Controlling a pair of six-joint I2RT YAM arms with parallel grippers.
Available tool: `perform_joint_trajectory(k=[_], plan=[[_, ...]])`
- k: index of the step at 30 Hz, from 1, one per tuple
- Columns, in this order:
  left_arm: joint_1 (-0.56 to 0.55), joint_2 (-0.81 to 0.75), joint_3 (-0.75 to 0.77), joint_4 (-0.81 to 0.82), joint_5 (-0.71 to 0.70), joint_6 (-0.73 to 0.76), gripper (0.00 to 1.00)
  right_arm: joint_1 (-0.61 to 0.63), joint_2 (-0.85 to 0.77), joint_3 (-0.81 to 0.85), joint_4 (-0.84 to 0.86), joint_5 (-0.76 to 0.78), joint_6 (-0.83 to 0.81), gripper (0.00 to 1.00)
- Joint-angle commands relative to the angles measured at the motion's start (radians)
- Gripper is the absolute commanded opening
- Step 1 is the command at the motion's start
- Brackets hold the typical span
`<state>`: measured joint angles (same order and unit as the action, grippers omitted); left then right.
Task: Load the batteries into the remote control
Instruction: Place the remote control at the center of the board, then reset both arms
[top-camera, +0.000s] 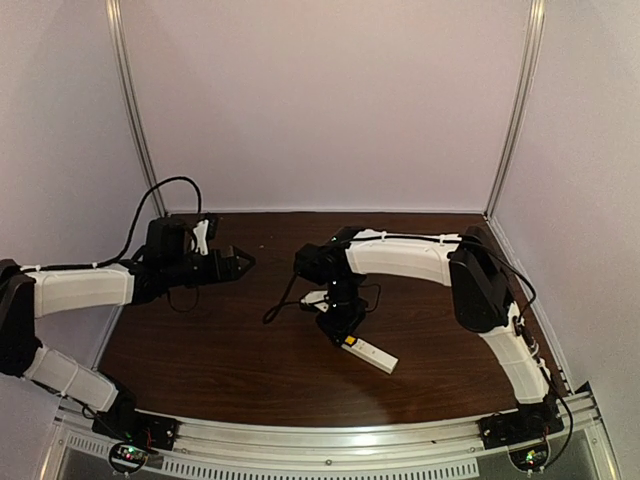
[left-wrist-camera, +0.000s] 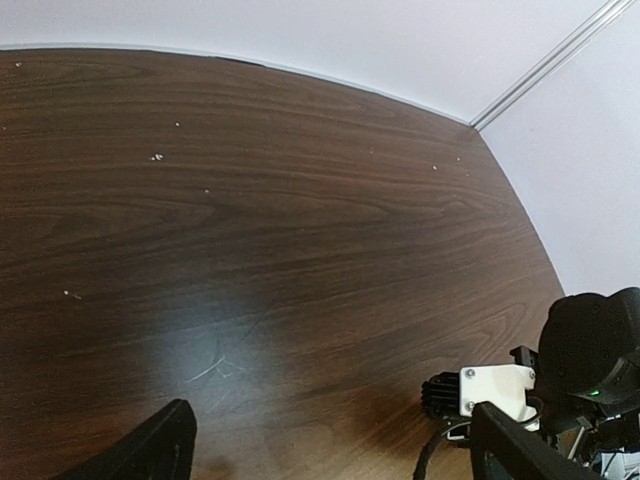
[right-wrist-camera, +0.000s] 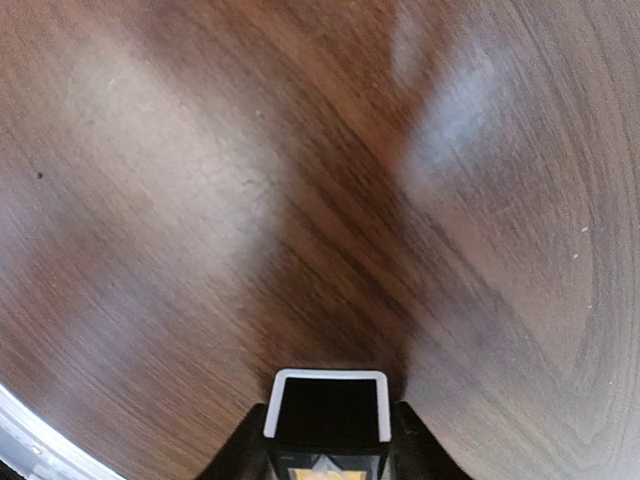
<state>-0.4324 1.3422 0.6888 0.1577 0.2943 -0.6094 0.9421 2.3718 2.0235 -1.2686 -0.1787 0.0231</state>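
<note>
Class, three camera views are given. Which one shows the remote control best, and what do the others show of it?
The top external view: the remote control shows as a long white bar, nearly its whole length visible. The right wrist view shows only one white-rimmed end, close up at the bottom edge. The left wrist view shows none of it.

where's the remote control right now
The remote control is just right of centre on the table in the top view, toward the near edge, one end in the right end effector.

Dark wood table (top-camera: 200, 370), pale walls (top-camera: 330, 100), metal corner posts (top-camera: 138, 120)
</note>
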Motion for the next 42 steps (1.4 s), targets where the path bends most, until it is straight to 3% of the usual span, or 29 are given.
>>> perform_joint_trajectory(k=[1, 3, 10, 13, 21, 27, 33, 42], plan=[[0.009, 0.035, 0.008, 0.046, 0.046, -0.005, 0.97, 0.014, 0.025, 0.016, 0.019, 0.022, -0.008, 0.53], [0.009, 0.036, 0.018, 0.03, 0.05, 0.002, 0.97, 0.015, 0.019, 0.019, 0.027, 0.013, -0.006, 0.63], [0.009, 0.053, 0.089, -0.077, 0.051, 0.022, 0.97, 0.014, -0.047, 0.055, 0.074, -0.017, -0.004, 0.83], [0.011, 0.039, 0.123, -0.128, 0.058, 0.039, 0.97, 0.004, -0.111, 0.03, 0.142, -0.048, 0.008, 0.99], [0.011, -0.023, 0.332, -0.394, 0.017, 0.146, 0.97, -0.082, -0.396, -0.231, 0.456, -0.141, 0.072, 1.0], [0.011, -0.028, 0.405, -0.479, 0.006, 0.181, 0.98, -0.23, -0.651, -0.534, 0.749, -0.243, 0.162, 1.0], [0.011, -0.039, 0.259, -0.409, -0.021, 0.144, 0.97, -0.355, -0.851, -0.86, 1.028, -0.307, 0.252, 1.0], [-0.027, -0.063, 0.003, -0.251, -0.043, 0.075, 0.97, -0.413, -0.955, -1.186, 1.29, -0.301, 0.355, 1.0]])
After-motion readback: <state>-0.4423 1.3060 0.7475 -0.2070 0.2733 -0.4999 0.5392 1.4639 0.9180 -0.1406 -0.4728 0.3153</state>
